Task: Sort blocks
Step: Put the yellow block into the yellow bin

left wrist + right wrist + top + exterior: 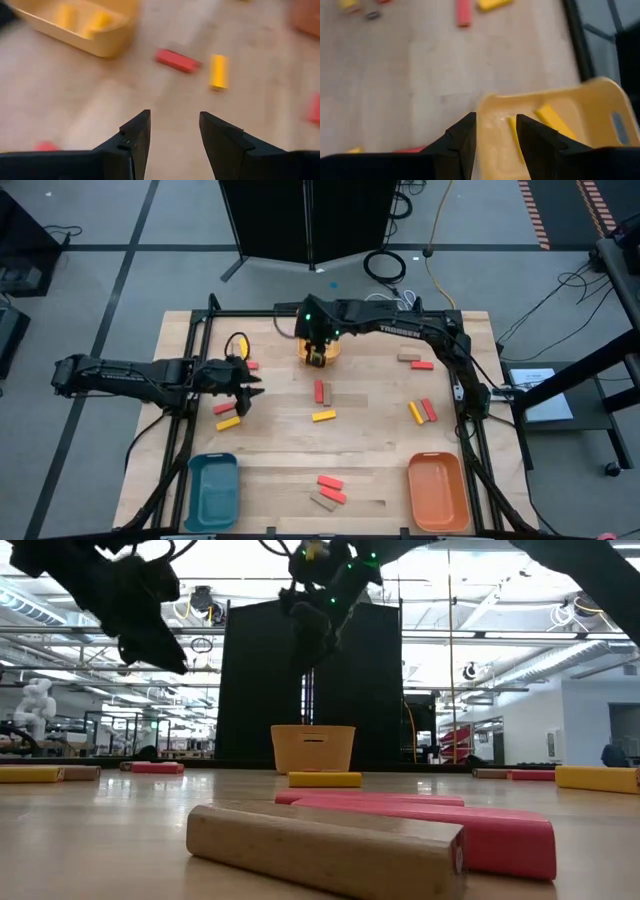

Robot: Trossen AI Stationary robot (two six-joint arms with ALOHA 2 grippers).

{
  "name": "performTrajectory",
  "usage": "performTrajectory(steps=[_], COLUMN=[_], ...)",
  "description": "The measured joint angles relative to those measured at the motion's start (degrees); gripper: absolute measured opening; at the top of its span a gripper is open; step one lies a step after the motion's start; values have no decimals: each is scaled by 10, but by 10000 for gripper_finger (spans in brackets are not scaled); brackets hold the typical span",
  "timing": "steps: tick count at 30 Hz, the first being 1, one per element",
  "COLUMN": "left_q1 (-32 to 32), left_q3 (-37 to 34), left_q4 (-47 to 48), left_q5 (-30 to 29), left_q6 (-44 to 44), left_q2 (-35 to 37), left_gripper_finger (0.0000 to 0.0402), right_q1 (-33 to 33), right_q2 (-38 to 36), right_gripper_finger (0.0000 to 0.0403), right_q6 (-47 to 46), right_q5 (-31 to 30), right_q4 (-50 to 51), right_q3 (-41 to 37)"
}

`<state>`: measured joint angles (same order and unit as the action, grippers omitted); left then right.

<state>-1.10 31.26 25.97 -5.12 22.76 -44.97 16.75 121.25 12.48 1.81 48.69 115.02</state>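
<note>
High view shows the right gripper, open and empty over the yellow tray, left gripper open near scattered blocks; each should first move sideways to above a block, then descend straight, straddling it.

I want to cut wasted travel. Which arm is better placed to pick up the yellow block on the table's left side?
The left. Its open gripper hovers just beside that yellow block, while the right gripper is over the yellow tray at the far edge, farther off.
</note>
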Motion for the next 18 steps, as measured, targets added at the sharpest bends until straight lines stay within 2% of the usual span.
performTrajectory(steps=[3, 5, 15, 18], left_q1=[3, 13, 82, 105], left_q3=[24, 38, 55, 55], left_q4=[30, 55, 303, 335], left_q5=[97, 133, 139, 143], left_q6=[37, 62, 282, 317], left_q2=[0, 0, -9, -21], left_gripper_finger=[166, 166, 166, 166], right_q1=[-27, -43, -96, -102], right_q2=[0, 0, 1, 1], right_gripper_finger=[132, 132, 132, 132], right_q6=[24, 36, 58, 64], right_q5=[0, 0, 0, 0], right_q4=[18, 35, 83, 80], right_q3=[0, 0, -6, -17])
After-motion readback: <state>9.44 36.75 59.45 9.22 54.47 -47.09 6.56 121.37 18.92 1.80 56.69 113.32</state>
